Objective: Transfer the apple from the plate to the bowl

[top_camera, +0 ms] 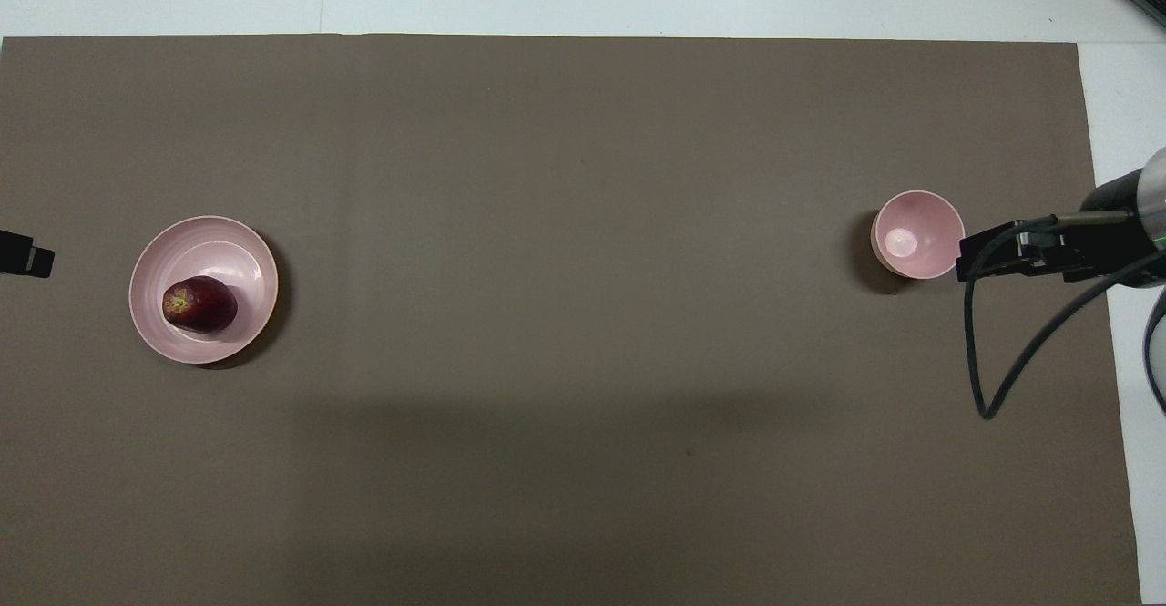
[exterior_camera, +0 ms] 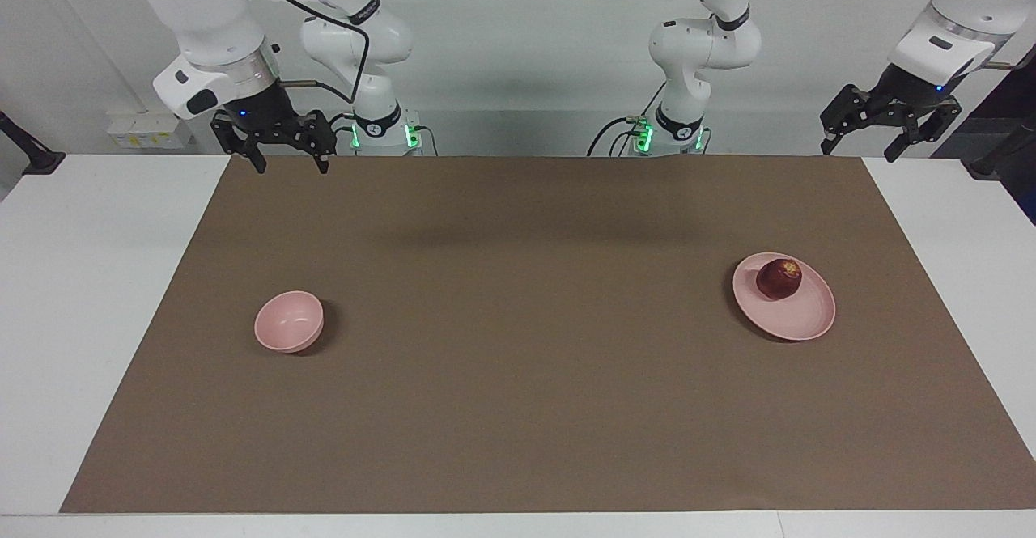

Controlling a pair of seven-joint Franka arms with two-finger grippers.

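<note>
We are seeing the apple [exterior_camera: 779, 278] [top_camera: 200, 304] sitting on the plate [exterior_camera: 797, 316] [top_camera: 241, 255] toward the left arm's end of the brown mat [exterior_camera: 518, 344] [top_camera: 583, 314], on the part of the plate nearer the robots. The bowl [exterior_camera: 288, 322] [top_camera: 916, 233] is standing empty, well apart, toward the right arm's end. The left gripper [exterior_camera: 862, 148] is hanging spread and empty over the left arm's end of the mat. The right gripper [exterior_camera: 291, 163] is hanging spread and empty over the right arm's end of the mat.
</note>
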